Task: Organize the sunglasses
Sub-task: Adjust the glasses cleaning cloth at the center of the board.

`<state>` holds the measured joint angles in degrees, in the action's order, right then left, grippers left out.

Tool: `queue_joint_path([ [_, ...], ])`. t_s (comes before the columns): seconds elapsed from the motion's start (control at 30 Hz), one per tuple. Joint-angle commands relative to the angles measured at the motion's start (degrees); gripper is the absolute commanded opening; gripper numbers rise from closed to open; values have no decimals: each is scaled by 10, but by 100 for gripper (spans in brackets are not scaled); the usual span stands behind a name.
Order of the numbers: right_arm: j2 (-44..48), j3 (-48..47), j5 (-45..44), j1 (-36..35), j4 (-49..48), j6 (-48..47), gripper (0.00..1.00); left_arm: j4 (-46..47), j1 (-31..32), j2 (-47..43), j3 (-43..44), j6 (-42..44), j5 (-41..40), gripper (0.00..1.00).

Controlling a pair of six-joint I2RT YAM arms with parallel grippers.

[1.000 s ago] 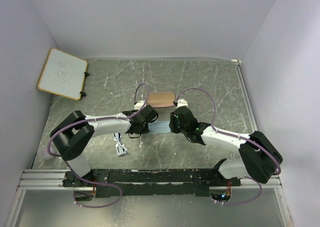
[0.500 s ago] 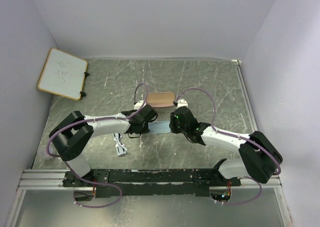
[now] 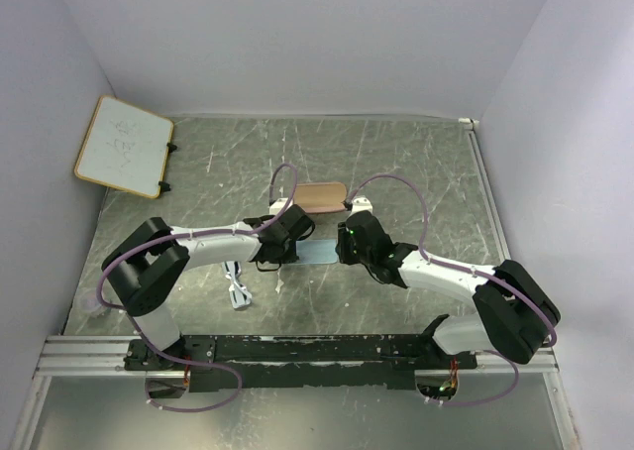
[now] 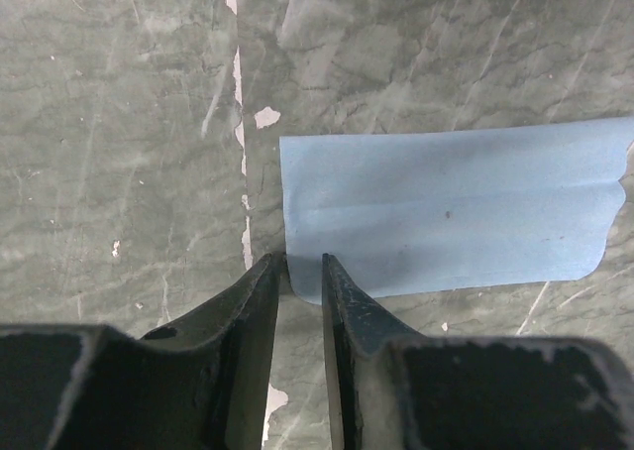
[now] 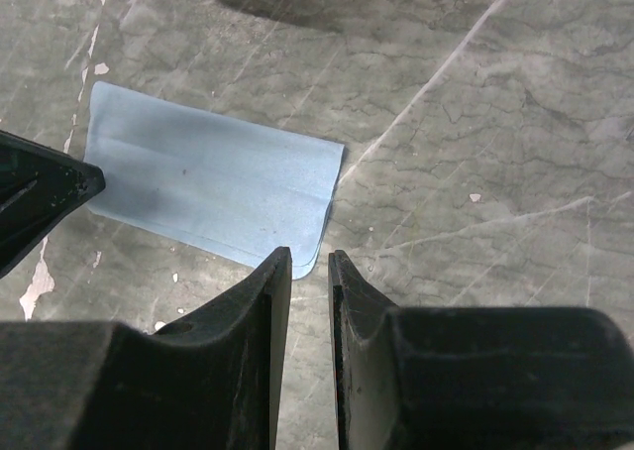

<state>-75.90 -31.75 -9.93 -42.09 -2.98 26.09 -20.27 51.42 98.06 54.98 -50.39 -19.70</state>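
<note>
Your left fingers (image 4: 253,311) and right fingers (image 5: 263,311) sit slightly spread, each astride a corner of the cloth (image 4: 446,212).
Close one pair early and the thin cloth may slide out from between the other pair's tips.

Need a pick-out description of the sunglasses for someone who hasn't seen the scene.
On the grey marbled table, look between the front rail and the left arm, by its white forearm. The sunglasses lie there: a small, thin white looped frame, unlike the flat blue cloth and tan case farther back.
</note>
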Motion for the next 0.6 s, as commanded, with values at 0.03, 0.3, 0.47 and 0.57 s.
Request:
queue_joint_path([
  [0.03,13,6,-12,3,-9,5,22,-9,-2,22,12,2,27,33],
  [0.3,14,8,-14,4,-11,5,22,-20,1,32,22,7,30,28],
  [0.47,15,9,-14,5,-10,6,22,-22,5,39,28,10,33,30],
  [0.57,16,11,-16,6,-10,7,22,-22,6,42,34,12,35,27],
])
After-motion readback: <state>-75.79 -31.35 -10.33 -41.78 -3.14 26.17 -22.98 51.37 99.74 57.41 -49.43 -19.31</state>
